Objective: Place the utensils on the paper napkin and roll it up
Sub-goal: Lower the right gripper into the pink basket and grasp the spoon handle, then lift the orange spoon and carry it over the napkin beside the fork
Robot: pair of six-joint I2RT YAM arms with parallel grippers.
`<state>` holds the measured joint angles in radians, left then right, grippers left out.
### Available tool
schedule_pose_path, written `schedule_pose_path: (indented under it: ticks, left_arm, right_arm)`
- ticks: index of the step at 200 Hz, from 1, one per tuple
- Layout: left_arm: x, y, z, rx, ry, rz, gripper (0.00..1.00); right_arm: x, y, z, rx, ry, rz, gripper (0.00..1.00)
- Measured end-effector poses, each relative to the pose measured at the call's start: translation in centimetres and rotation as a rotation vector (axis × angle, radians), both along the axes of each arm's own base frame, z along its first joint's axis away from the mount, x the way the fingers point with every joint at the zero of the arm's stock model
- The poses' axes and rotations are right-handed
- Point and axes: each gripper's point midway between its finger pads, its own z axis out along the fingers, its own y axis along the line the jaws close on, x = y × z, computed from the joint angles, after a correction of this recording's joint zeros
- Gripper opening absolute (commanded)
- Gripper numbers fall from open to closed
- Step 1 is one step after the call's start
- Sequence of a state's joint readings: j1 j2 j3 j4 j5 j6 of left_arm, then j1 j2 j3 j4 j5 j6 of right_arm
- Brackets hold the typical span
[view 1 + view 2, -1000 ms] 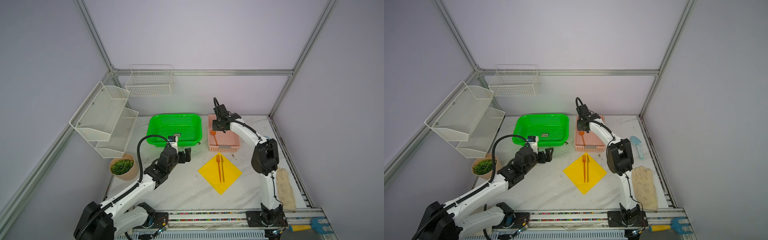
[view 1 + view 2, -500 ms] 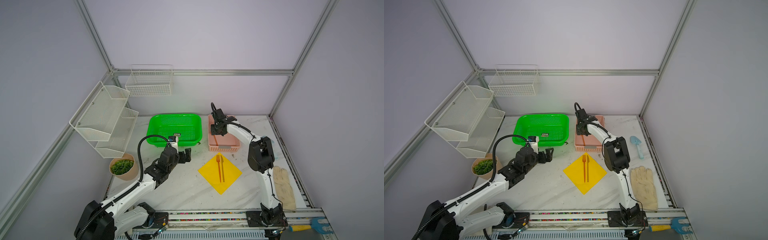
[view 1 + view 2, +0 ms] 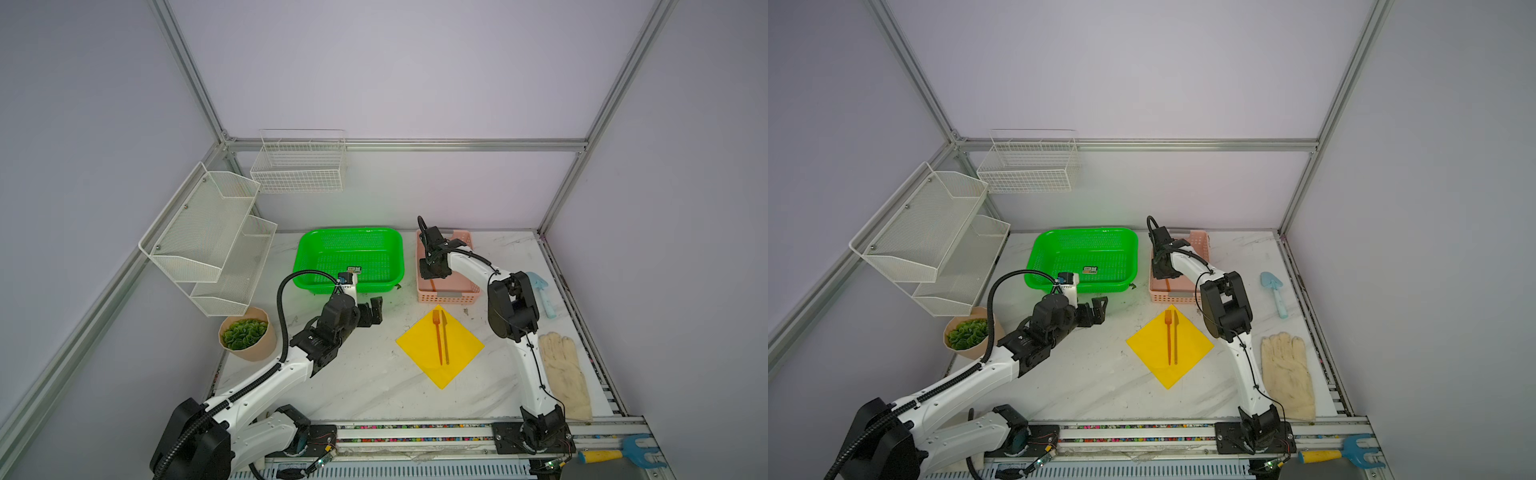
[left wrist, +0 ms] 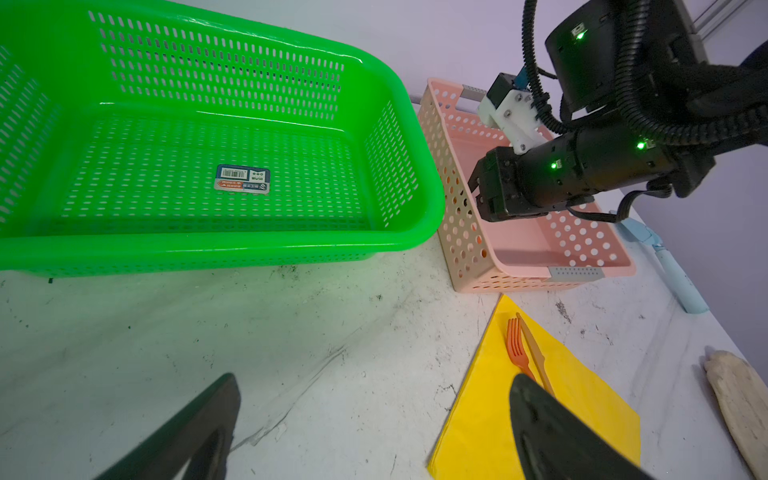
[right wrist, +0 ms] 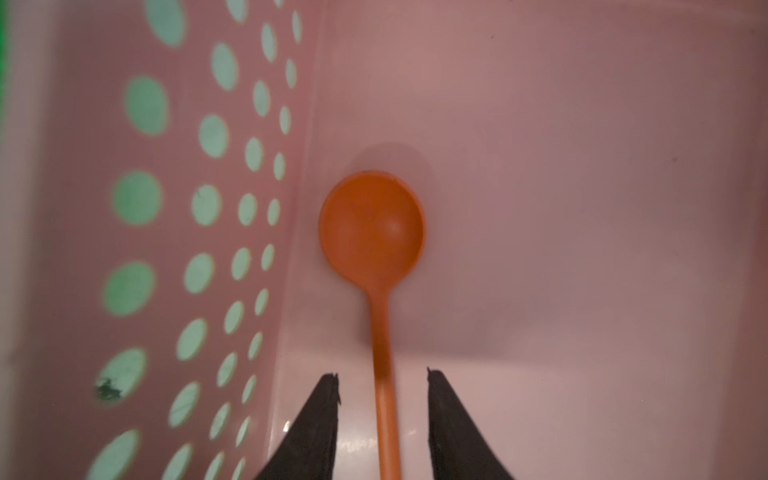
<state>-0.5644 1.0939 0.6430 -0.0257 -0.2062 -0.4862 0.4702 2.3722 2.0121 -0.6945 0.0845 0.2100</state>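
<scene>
right wrist view looks down into the pink basket point(image 5: 582, 166), where a smooth matte plastic floor meets a wall punched with round holes. the orange spoon point(image 5: 374, 232) lies flat on that floor just beside the wall. its round, shallow bowl sits beyond the fingertips, and its slim straight handle runs back between the two black, wedge-shaped fingers point(image 5: 320, 424) of the right hand point(image 5: 382, 374). those fingers stand apart with a strip of pink floor showing on each side of the handle, so nothing is clamped. in both top views the paper napkin point(image 3: 419, 349), a thin flat yellow square turned corner-on like a diamond, lies on the marbled white worktop point(image 3: 365, 374) just in front of the pink basket. the orange fork point(image 3: 438, 340) and knife point(image 3: 445, 340) rest side by side along its middle, tines and blade toward the basket. the left hand point(image 3: 371, 311) hovers over bare worktop in front of the perforated green basket point(image 3: 349, 257), its jaws spread wide and empty.
</scene>
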Motion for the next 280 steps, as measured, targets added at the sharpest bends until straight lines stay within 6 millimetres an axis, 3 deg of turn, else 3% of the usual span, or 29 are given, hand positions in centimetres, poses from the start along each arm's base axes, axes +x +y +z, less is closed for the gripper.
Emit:
schedule_pose_path:
  ticks: [19, 103, 143, 215, 244, 262, 280]
  left_arm:
    - [0.0, 0.0, 0.0, 0.000, 0.000, 0.001, 1.00]
    - [0.1, 0.1, 0.0, 0.012, -0.005, 0.003, 1.00]
    - [0.1, 0.2, 0.0, 0.014, -0.006, 0.004, 1.00]
    - [0.1, 0.2, 0.0, 0.014, -0.006, 0.005, 1.00]
    - [0.0, 0.2, 0.1, 0.013, -0.008, 0.005, 1.00]
    - [0.0, 0.2, 0.4, 0.009, -0.015, 0.005, 1.00]
    - [-0.1, 0.3, 0.8, 0.003, -0.024, 0.006, 1.00]
  right_arm:
    - [0.1, 0.0, -1.3, -0.009, 0.016, 0.000, 0.33]
    - [1.0, -0.2, -1.3, -0.002, 0.003, -0.012, 0.17]
    - [1.4, -0.5, -1.4, 0.000, -0.001, -0.018, 0.05]
    - [1.7, -0.9, -0.6, -0.012, -0.014, -0.035, 0.01]
    - [2.3, -1.0, 1.5, -0.003, -0.048, -0.056, 0.00]
    - [2.4, -1.1, 4.6, 0.014, -0.094, -0.066, 0.01]
    - [2.3, -1.3, 9.0, 0.042, -0.161, -0.077, 0.01]
